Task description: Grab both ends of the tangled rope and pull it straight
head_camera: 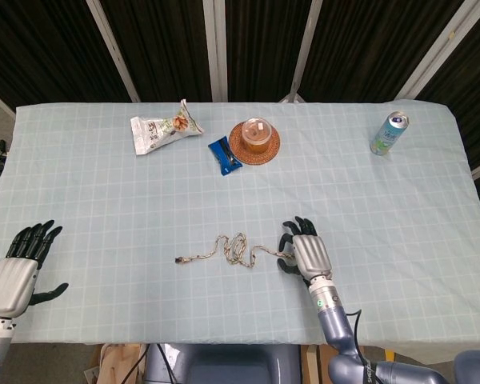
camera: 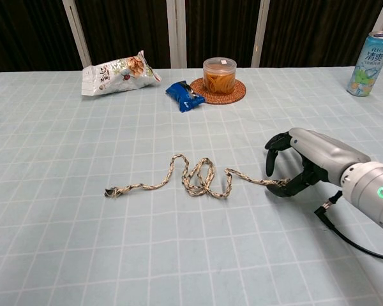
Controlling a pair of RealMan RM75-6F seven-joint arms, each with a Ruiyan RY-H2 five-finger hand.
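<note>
The tangled rope (head_camera: 236,248) lies on the table's near middle, its loops (camera: 201,178) bunched at the centre. Its knotted left end (camera: 110,191) rests free on the cloth. My right hand (camera: 306,159) arches over the rope's right end, fingers curled down and apart from the thumb, with the end lying at the thumb tip and a gap showing between them. The head view shows that hand (head_camera: 306,254) just right of the rope. My left hand (head_camera: 16,270) is at the table's near-left edge, far from the rope, fingers spread and holding nothing.
At the back lie a snack bag (head_camera: 162,130), a blue packet (head_camera: 224,154) and a jar on a woven coaster (head_camera: 254,140). A drink can (head_camera: 389,133) stands at the far right. A cable (camera: 345,233) trails from the right wrist.
</note>
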